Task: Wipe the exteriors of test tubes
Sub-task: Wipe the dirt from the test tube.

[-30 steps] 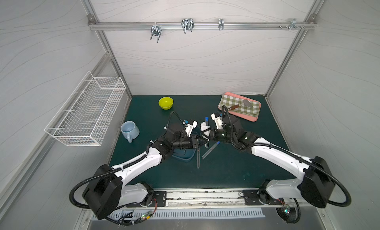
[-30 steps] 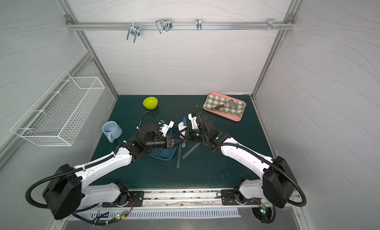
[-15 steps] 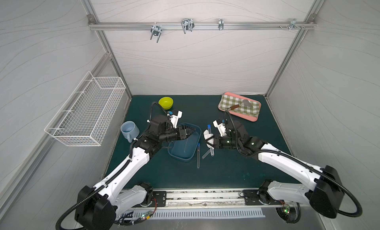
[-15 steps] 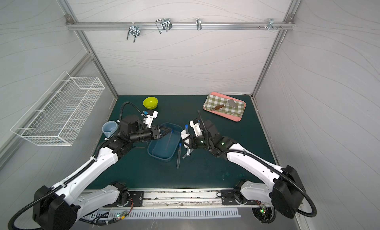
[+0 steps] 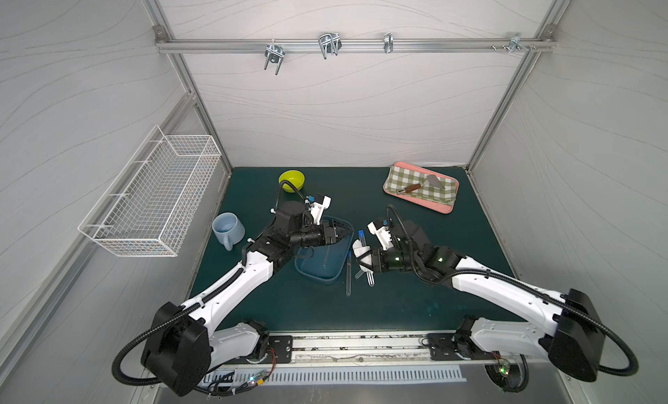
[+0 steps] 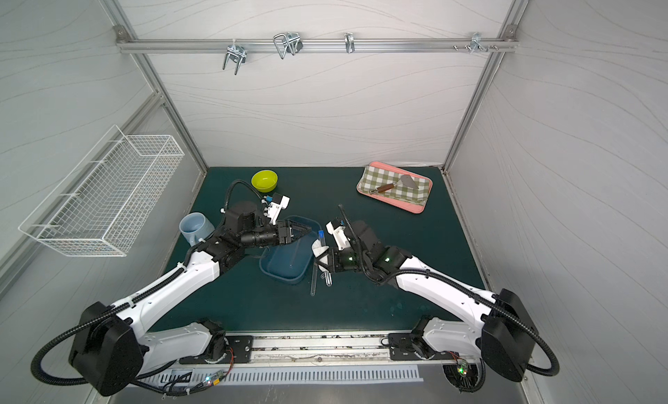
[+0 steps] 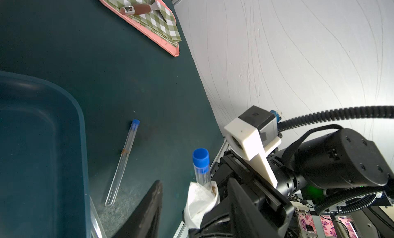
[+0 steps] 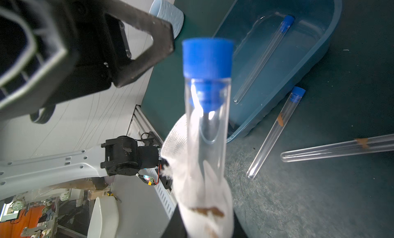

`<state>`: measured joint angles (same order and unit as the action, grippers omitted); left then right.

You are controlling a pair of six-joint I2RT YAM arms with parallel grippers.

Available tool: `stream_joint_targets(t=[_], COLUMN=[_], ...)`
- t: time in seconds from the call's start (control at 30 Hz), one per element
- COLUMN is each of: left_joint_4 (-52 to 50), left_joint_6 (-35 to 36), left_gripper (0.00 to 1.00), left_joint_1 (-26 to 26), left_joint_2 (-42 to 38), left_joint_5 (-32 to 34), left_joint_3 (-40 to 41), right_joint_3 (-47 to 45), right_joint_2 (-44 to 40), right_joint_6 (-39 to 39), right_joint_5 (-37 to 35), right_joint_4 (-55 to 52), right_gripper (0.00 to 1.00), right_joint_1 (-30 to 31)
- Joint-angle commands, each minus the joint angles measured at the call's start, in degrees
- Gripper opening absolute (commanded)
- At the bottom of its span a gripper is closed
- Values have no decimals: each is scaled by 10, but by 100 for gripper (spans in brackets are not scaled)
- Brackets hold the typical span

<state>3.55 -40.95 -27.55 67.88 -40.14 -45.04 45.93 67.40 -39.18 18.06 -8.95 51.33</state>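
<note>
The right gripper (image 5: 363, 262) is clamped on a white cloth (image 8: 202, 194) wrapped round the held test tube (image 8: 207, 119), at frame centre in both top views. Just upper left of it you see the left gripper (image 5: 342, 233), jaws apart and empty, over the blue tray (image 5: 311, 268). The tray holds one capped test tube (image 8: 262, 60). Two loose test tubes (image 5: 348, 275) lie on the mat (image 5: 397, 311) just below centre.

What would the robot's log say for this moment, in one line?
left gripper: open, above tub | right gripper: shut on cloth-wrapped tube | tub: one tube inside | mat: two tubes
</note>
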Motion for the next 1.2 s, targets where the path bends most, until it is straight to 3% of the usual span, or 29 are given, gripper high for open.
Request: stream_joint_targets(t=[0.0, 0.43, 0.67, 1.17], left_joint_4=[33, 53, 64, 70], left_joint_6=[-6, -8, -11, -13], left_gripper=[51, 51, 45, 14], left_joint_1=[-15, -29, -41, -46], left_joint_2=[-4, 17, 27, 29], left_joint_5=[-5, 0, -2, 11], left_joint_3=[4, -8, -10, -9], right_joint_3=[19, 25, 33, 43], right_joint_2=[3, 4, 11, 32], right_joint_6=[5, 12, 16, 18], right_joint_5=[7, 27, 31, 39], right_joint_4=[13, 21, 22, 29], right_gripper=[17, 17, 17, 17], right_joint_1=[6, 22, 26, 30])
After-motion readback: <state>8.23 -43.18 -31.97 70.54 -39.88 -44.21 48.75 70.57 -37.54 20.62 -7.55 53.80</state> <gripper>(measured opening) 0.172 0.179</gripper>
